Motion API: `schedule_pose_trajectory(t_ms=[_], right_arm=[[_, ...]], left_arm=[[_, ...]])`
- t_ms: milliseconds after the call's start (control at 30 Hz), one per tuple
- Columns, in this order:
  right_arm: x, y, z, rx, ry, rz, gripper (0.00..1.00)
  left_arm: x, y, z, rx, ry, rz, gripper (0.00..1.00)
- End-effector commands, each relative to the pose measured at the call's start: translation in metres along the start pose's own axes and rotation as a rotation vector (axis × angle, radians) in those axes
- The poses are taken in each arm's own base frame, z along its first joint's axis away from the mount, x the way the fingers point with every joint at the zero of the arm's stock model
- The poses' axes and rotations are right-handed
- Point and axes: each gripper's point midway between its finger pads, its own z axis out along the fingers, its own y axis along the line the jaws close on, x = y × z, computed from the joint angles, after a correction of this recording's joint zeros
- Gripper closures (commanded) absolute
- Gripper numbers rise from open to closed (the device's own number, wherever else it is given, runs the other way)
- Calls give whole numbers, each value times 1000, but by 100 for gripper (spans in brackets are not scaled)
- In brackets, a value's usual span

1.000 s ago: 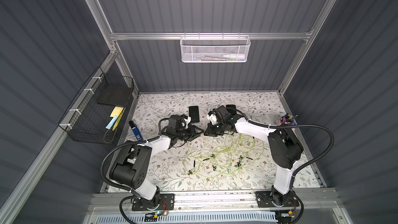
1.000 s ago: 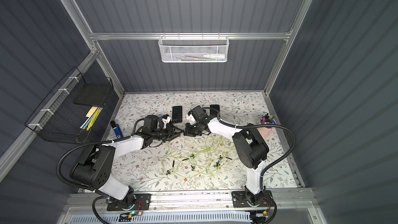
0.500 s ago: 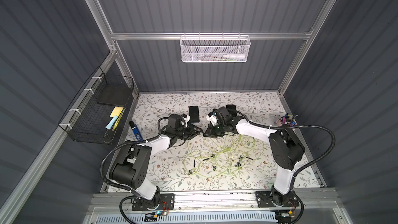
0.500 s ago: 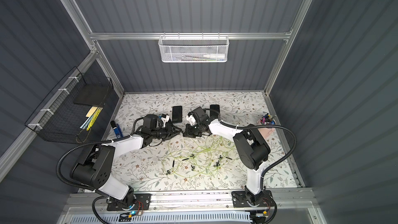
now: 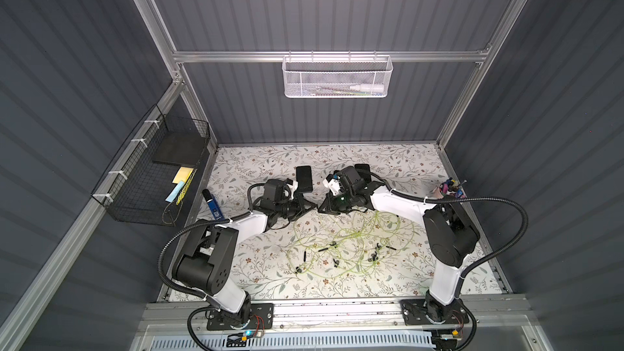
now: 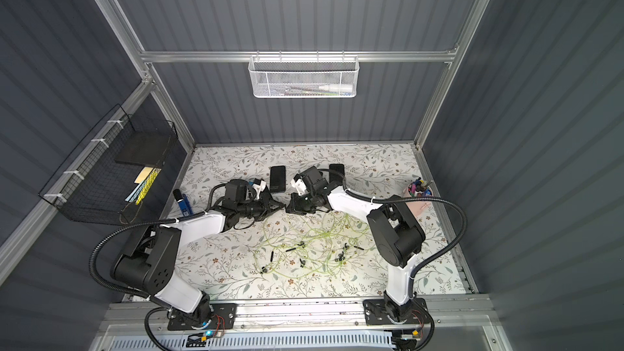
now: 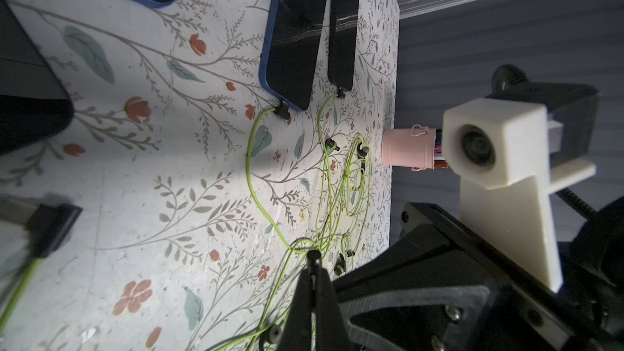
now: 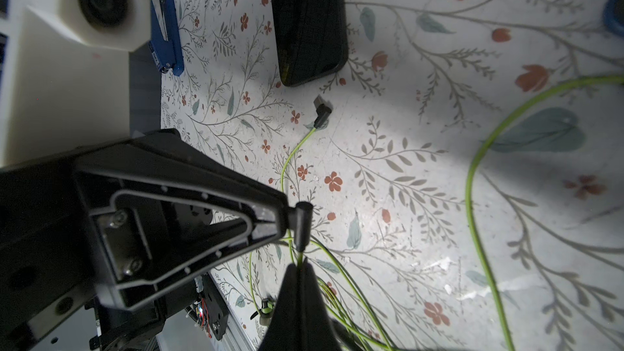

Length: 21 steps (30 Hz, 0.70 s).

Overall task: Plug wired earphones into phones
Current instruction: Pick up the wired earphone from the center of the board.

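The wired earphones (image 5: 341,241) lie as a pale green tangle on the floral table (image 5: 263,265). Both grippers meet above its far edge. My left gripper (image 5: 313,205) (image 7: 314,265) is shut on a black inline piece (image 8: 303,224) of one cable. Just below that piece, my right gripper (image 5: 320,207) (image 8: 300,266) is shut on the same green cable. That cable's plug (image 8: 322,111) lies loose, a short way from a black phone (image 8: 310,21). Two phones (image 7: 293,32) (image 7: 342,25) have plugs in them. In both top views one phone (image 5: 304,178) (image 6: 277,178) lies between the arms.
A blue-and-black stick device (image 5: 212,203) lies at the table's left edge. A pink cup of pens (image 5: 447,189) stands at the right edge. A black wire basket (image 5: 152,177) hangs on the left wall, a white mesh basket (image 5: 337,77) on the back wall.
My left gripper has closed onto the cable's black inline piece beside the right gripper. The right gripper has stayed shut on the cable and has barely moved.
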Motion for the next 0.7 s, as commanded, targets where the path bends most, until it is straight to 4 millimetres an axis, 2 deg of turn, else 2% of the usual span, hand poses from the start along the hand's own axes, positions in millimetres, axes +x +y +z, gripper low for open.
schedule_pose_trajectory(t_ms=[0, 100, 167, 267, 433, 667], right_arm=[[2, 2, -3, -9, -1, 9, 99], [-2, -4, -15, -34, -16, 41, 69], [-6, -7, -28, -95, -36, 70, 61], [-10, -10, -44, -208, -66, 113, 61], [-16, -4, -63, -366, -119, 137, 68], [-25, -12, -73, -430, -181, 166, 73]], left_arm=[[-4, -2, 1, -6, -2, 16, 100], [-4, -4, 2, 4, 9, 17, 100], [-5, -9, 3, 36, 26, 21, 100], [-6, -21, 8, 119, 112, 14, 100], [-5, -42, 17, 249, 251, 2, 100], [-7, -58, 17, 337, 287, 6, 100]])
